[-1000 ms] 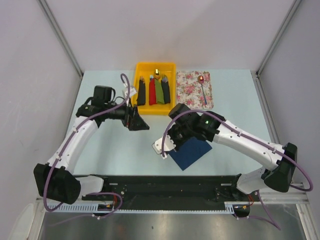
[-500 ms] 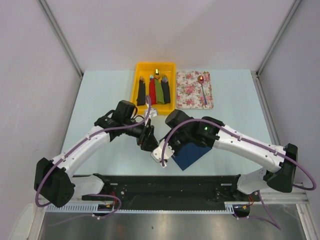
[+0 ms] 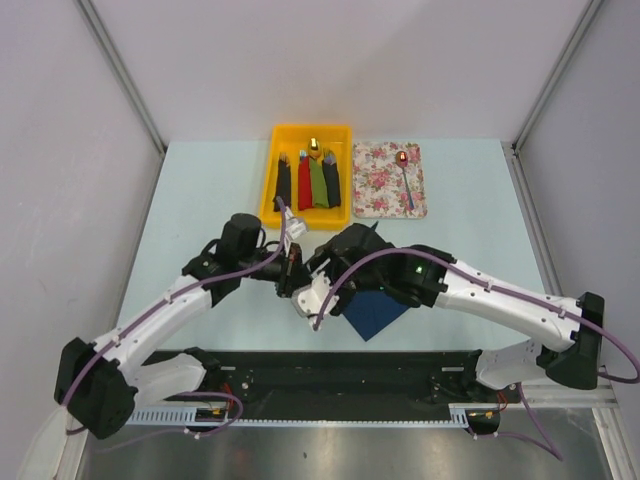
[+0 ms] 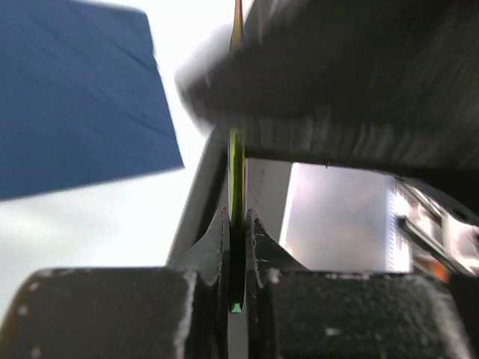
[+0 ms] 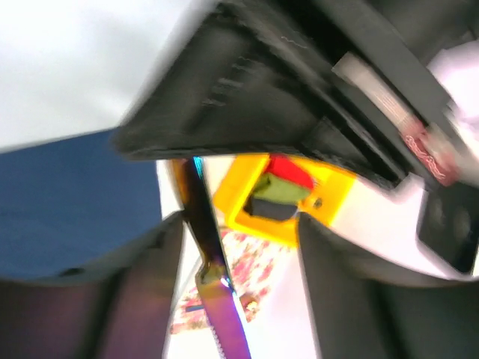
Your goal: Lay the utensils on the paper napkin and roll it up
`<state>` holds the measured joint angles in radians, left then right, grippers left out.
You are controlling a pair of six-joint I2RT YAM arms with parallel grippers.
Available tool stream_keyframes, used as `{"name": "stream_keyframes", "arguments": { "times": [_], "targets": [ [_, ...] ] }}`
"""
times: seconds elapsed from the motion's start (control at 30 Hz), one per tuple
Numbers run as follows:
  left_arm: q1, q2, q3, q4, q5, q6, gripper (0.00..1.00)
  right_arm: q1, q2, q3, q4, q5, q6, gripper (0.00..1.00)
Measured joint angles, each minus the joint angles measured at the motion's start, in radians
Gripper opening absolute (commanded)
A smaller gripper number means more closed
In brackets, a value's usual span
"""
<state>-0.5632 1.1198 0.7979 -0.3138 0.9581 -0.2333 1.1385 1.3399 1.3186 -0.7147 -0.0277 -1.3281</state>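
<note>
Gripping: left jaws pinched shut on the thin edge of the knife (image 5: 224,321), which the left wrist view shows edge-on between the pads; it is held.
Right jaws: standing apart around the same knife, with a clear gap on one side of the blade; the right wrist view shows no pinch.
Why held so: two sets of jaws meeting nose to nose on one piece reads as a hand-over from right to left, probably to give the left arm (image 3: 170,305) a better hold for laying it down. Judgement only.
Knife position: in the air above the counter (image 3: 200,180), just beside the near-left corner of the paper napkin (image 3: 375,315), not on it.
Napkin: flat on the counter, set cornerwise, its far part hidden under the right arm (image 3: 500,295). Nothing is seen lying on the visible part.
Spoon (image 3: 403,158): lying on the floral mat (image 3: 378,185) at the far right, bowl toward the far edge, well apart from the napkin, probably staged there for pick-up.
Counts: utensils, two (one knife aloft, one spoon on the mat). Napkin, one. Mat, one. Yellow tray (image 3: 305,222), one. Bundles (image 3: 304,185) in the tray, four side by side: black, red, green, dark. A gold tip shows above the green one.
Task standing: neither utensil is on the napkin and rolling has not begun.
</note>
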Motion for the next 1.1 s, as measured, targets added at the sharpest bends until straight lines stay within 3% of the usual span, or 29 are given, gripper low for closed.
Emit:
{"name": "stream_keyframes", "arguments": {
  "times": [0.1,0.37,0.47,0.57,0.63,0.83,1.1],
  "targets": [
    [-0.002,-0.087,-0.061,0.108,-0.077,-0.066,0.00,0.004,-0.015,0.011,0.066,0.078,0.102,0.99],
    [-0.002,-0.119,-0.077,0.385,-0.307,-0.227,0.00,-0.056,-0.109,0.153,0.076,0.181,0.537,0.97],
    [-0.001,-0.112,-0.077,0.470,-0.404,-0.268,0.00,-0.275,-0.127,0.210,0.088,0.112,0.807,0.94],
    [-0.002,-0.104,-0.076,0.562,-0.512,-0.313,0.00,-0.604,-0.118,0.245,0.109,-0.012,1.167,0.93],
    [-0.002,-0.084,-0.073,0.614,-0.566,-0.348,0.00,-0.714,-0.112,0.236,0.122,-0.078,1.350,0.92],
    [-0.011,0.007,-0.061,0.655,-0.651,-0.431,0.00,-0.735,-0.084,0.180,0.207,-0.240,1.686,0.82],
    [-0.017,0.058,-0.010,0.579,-0.695,-0.439,0.00,-0.659,-0.034,0.022,0.333,-0.238,1.891,0.67]
  ]
}}
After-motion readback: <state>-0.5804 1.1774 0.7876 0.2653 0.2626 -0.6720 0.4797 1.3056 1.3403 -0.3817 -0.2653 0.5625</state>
